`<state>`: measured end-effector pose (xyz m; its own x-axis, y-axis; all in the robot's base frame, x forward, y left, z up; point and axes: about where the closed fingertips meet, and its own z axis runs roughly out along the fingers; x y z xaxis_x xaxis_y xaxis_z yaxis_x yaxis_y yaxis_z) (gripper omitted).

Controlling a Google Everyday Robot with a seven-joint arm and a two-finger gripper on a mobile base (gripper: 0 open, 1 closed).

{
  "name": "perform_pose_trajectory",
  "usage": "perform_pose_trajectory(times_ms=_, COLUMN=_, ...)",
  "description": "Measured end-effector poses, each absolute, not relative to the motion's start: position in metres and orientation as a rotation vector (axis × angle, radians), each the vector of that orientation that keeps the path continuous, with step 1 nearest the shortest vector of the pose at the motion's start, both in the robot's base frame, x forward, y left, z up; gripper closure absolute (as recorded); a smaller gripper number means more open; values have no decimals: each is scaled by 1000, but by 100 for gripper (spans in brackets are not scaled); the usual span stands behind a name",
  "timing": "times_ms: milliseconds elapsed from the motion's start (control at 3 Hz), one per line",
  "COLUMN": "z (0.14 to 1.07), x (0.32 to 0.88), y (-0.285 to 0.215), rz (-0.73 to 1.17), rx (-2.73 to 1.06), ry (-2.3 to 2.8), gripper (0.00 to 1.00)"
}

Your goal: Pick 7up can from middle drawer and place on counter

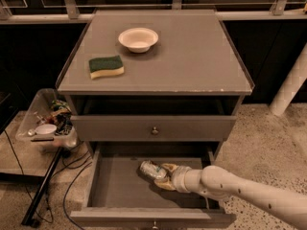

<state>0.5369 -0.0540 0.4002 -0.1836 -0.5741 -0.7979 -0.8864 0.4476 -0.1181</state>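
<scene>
Middle drawer (115, 188): gripper (161, 176) (around 7up can (150, 169))

Silvery 7up can (151, 169) is held in open middle drawer (120, 188), claw (163, 175) against it.

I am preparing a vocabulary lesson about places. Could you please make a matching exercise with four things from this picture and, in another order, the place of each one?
Things:
1. white bowl
2. sponge
3. 7up can
4. gripper

Places:
A. held just above the floor of the open middle drawer
B. front left part of the counter
C. reaching into the drawer from the right, at the can
D. back part of the counter

Pairs: 1-D, 2-B, 3-A, 4-C.
</scene>
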Motion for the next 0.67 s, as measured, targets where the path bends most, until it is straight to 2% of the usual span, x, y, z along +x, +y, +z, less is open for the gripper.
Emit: perform_pose_trajectory(times_ms=667, z=487, x=529, y=-97, rz=495, rx=-1223, ry=1797, gripper=100)
